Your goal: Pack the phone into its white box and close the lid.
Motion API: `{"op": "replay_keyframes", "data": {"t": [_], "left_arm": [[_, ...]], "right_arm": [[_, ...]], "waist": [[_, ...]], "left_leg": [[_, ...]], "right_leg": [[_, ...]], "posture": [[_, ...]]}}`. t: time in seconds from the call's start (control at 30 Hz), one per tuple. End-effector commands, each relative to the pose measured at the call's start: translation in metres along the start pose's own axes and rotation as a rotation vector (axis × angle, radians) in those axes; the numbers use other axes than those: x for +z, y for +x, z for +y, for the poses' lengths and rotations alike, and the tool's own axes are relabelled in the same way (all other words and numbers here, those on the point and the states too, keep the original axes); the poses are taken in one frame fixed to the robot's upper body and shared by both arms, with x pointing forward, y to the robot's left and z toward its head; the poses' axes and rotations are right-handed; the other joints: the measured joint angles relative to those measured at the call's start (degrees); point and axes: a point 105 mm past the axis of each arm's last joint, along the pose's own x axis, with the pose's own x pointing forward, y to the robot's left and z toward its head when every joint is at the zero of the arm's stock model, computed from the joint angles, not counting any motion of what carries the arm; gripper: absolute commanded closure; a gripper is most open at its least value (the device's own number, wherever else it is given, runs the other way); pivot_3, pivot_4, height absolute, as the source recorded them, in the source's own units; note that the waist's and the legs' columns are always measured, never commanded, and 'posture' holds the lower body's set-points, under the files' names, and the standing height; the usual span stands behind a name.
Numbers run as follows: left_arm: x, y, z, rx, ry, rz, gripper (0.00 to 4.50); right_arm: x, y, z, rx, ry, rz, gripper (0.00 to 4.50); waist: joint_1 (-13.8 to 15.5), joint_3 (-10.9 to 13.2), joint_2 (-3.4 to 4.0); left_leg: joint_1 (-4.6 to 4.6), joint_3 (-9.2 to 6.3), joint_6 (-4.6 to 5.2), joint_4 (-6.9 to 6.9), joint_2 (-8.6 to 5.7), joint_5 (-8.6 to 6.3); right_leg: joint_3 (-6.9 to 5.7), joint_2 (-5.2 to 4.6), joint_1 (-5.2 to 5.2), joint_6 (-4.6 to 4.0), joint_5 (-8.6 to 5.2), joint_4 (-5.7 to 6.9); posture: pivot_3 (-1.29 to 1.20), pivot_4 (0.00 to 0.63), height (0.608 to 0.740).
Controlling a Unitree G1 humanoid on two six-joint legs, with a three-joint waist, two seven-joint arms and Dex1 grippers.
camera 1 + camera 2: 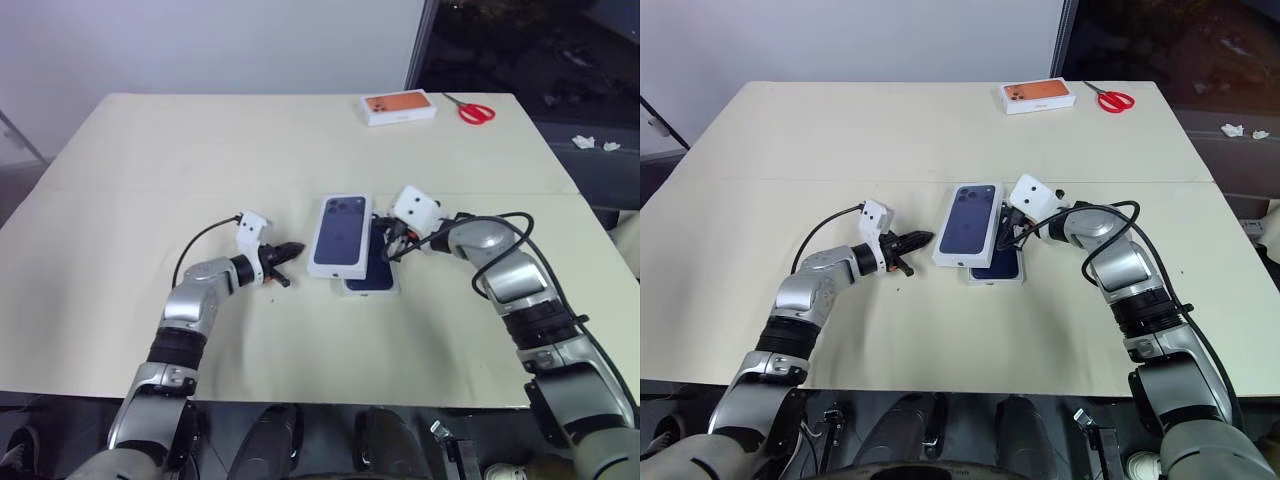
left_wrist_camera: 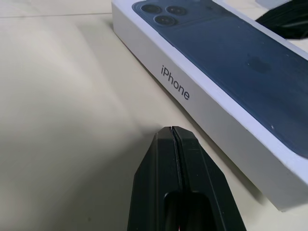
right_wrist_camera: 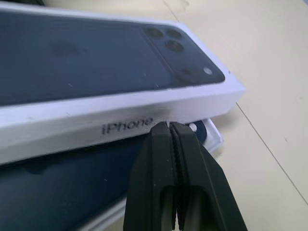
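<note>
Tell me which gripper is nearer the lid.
Right. The right gripper is shut with its tips at the lid's side edge; the left gripper, also shut, sits apart from the opposite side.

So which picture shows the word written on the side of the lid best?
The left wrist view: the lid lies close, its side wall turned to the camera, the word sharp and whole. The right wrist view shows the same word on the other side, just left of the right gripper's tips. In the eye views it is too small to read.

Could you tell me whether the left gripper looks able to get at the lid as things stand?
Probably yes: the left gripper, shut, sits beside the lid with bare table between them. The lid lies skewed, partly over the phone in the white box.
</note>
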Motion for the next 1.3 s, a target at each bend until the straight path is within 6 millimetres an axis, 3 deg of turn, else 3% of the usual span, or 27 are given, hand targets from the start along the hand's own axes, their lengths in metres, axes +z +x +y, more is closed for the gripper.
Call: {"op": "replay_keyframes", "data": {"t": [0.03, 0.37, 0.77, 1.03, 1.3], "left_arm": [[-0.001, 0.011, -0.011, -0.04, 0.027, 0.009, 4.5], [0.0, 0.026, -0.039, -0.139, 0.04, -0.005, 4.5], [0.003, 0.035, -0.078, -0.251, 0.054, -0.008, 4.5], [-0.001, 0.028, -0.075, -0.239, 0.062, 0.007, 4.5], [0.0, 0.022, -0.069, -0.216, 0.059, 0.002, 4.5]], "right_arm": [[0.009, -0.003, -0.004, -0.008, -0.07, -0.02, 4.41], [0.006, -0.007, 0.002, 0.021, -0.127, -0.006, 4.41], [-0.008, -0.03, 0.015, 0.088, -0.225, 0.077, 4.41], [-0.02, -0.036, 0.021, 0.101, -0.247, 0.122, 4.41], [-0.023, -0.041, 0.012, 0.088, -0.308, 0.148, 4.41]], "waist": [[-0.1, 0.0, 0.0], [-0.1, 0.0, 0.0], [-0.2, 0.0, -0.01], [-0.1, 0.0, -0.01], [0.0, 0.0, -0.01]], "left_leg": [[0.0, 0.0, 0.0, 0.0, 0.0, 0.0], [0.0, 0.0, 0.0, -0.01, 0.0, 0.0], [-0.01, 0.0, 0.0, 0.0, 0.05, 0.0], [-0.01, -0.01, 0.0, 0.02, 0.04, 0.0], [0.0, -0.01, 0.0, 0.03, 0.04, 0.0]], "right_leg": [[0.0, 0.0, 0.0, 0.0, 0.0, 0.0], [0.0, 0.01, -0.01, 0.0, 0.0, 0.0], [0.01, 0.02, -0.02, 0.0, 0.0, 0.0], [0.0, 0.02, 0.01, 0.0, 0.0, -0.01], [0.0, 0.02, 0.02, 0.0, 0.0, -0.01]], "posture": [[0.0, 0.15, 0.74], [0.0, 0.15, 0.74], [0.0, 0.15, 0.74], [0.0, 0.15, 0.74], [0.0, 0.15, 0.74]]}}
